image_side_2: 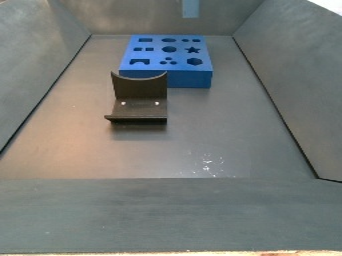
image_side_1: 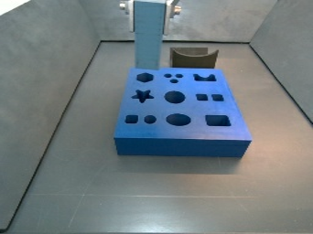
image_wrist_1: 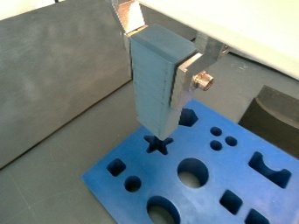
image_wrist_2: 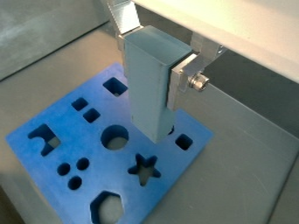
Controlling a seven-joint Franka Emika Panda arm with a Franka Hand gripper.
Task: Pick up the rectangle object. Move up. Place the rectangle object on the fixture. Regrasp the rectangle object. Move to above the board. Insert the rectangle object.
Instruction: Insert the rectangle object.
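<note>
My gripper (image_wrist_1: 158,48) is shut on the rectangle object (image_wrist_1: 158,83), a pale grey-blue block. It hangs upright from the silver fingers (image_wrist_1: 187,77) in both wrist views (image_wrist_2: 155,87). Its lower end is over the blue board (image_wrist_1: 228,171), close to the star hole (image_wrist_1: 158,144). In a side view the block (image_side_1: 149,32) stands above the board's (image_side_1: 184,146) far edge, with the gripper (image_side_1: 149,5) at the frame's top. The dark brown fixture (image_side_1: 192,57) sits just beyond the board, with nothing in it. It also shows large in a side view (image_side_2: 139,98), near the board (image_side_2: 174,80).
Grey walls (image_side_1: 61,55) enclose the grey floor (image_side_1: 146,192) on all sides. The board has several shaped holes, among them a rectangular one (image_side_1: 218,120) and circles (image_side_1: 177,97).
</note>
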